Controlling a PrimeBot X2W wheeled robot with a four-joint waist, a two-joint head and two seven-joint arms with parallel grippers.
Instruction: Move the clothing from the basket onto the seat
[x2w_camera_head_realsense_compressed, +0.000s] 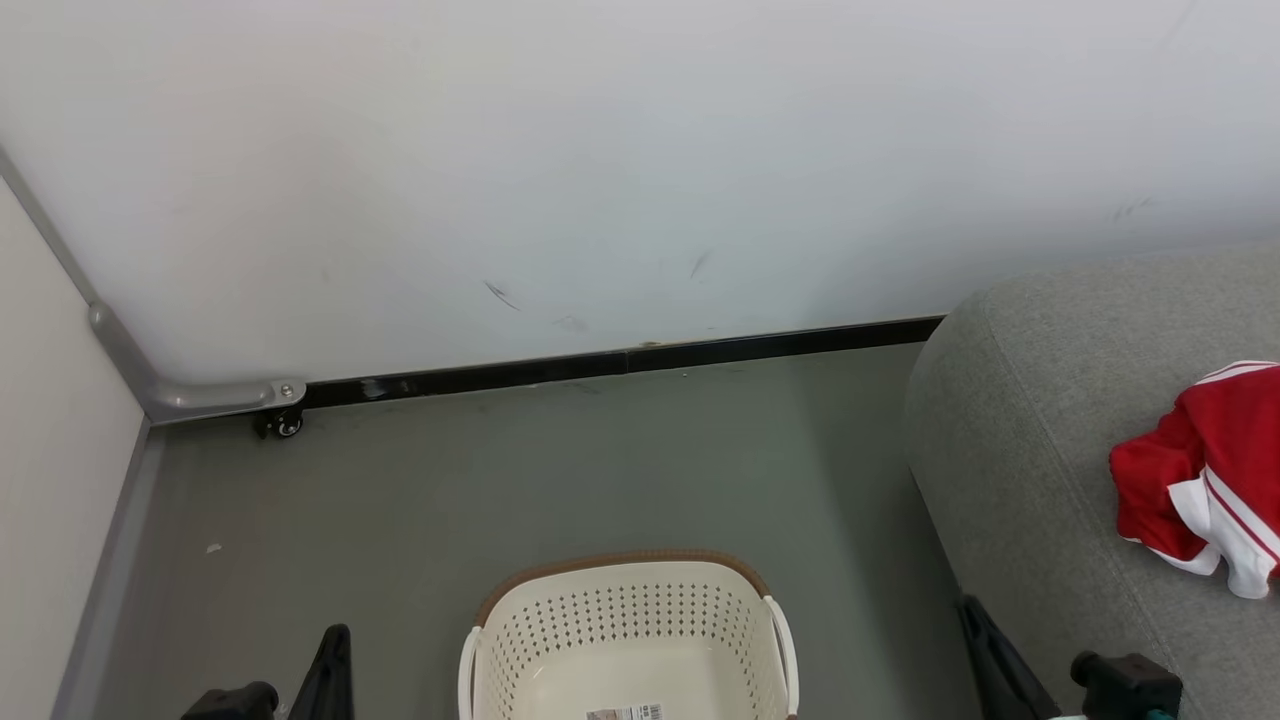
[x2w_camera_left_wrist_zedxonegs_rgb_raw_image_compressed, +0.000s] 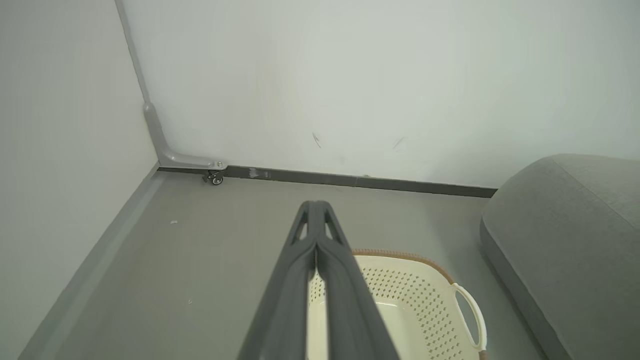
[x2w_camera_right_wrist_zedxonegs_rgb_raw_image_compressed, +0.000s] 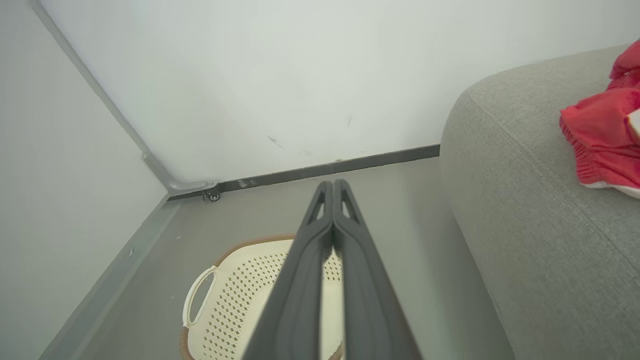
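Apparently finished: red white-striped garments (x2w_camera_head_realsense_compressed: 1205, 470) lie on the grey woven-fabric seat (x2w_camera_head_realsense_compressed: 1030, 450); the cream perforated basket (x2w_camera_head_realsense_compressed: 620, 610) looks bare; left tool (x2w_camera_left_wrist_zedxonegs_rgb_raw_image_compressed: 316, 220) and right tool (x2w_camera_right_wrist_zedxonegs_rgb_raw_image_compressed: 332, 200) pinched together, unladen.

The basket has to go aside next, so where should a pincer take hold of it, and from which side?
Probably the white loop handle on the right side of the basket, taken from above by the right pincer, now shut, which would have to open first. The handle stands off the basket's side, leaving a gap for one finger, and looks slim enough to close on.
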